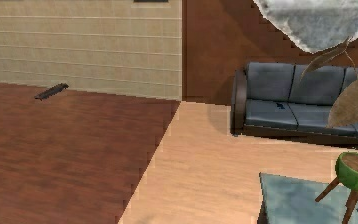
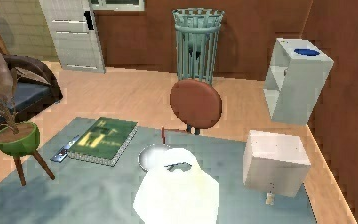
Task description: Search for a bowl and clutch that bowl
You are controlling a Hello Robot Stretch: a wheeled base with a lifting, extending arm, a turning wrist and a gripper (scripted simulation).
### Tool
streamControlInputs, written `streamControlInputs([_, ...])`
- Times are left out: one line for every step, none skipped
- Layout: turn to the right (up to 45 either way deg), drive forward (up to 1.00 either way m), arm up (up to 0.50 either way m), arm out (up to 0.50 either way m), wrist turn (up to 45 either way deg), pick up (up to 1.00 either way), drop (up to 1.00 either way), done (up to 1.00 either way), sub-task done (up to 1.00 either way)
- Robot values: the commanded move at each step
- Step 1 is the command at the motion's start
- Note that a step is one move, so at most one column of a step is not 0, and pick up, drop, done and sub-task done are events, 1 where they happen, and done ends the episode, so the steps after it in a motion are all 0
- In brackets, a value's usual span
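Looking at the arm side view, you find a pale round dish (image 2: 148, 158), maybe the bowl, on the grey desk (image 2: 223, 165) at lower centre, just right of a green book (image 2: 103, 140). You cannot tell the gripper's state.

Book (image 2: 103, 140) left on table (image 2: 227, 160), box (image 2: 276, 160) right, chair (image 2: 195, 103) behind (basket (image 2: 199, 42) farther back)

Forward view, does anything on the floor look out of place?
Yes: a small dark object lies alone on the dark wood floor near the pale wall, away from any furniture. I can't tell what it is. The sofa looks normal.
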Motion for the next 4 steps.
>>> streamControlInputs([0.0,0.00,0.24,0.00,0.0,0.00,0.00,0.00,0.00])
streamControlInputs([0.0,0.00,0.00,0.34,0.0,0.00,0.00,0.00,0.00])
streamControlInputs([0.0,0.00,0.00,0.00,45.0,0.00,0.00,0.00,0.00])
streamControlInputs([0.0,0.00,0.00,0.00,45.0,0.00,0.00,0.00,0.00])
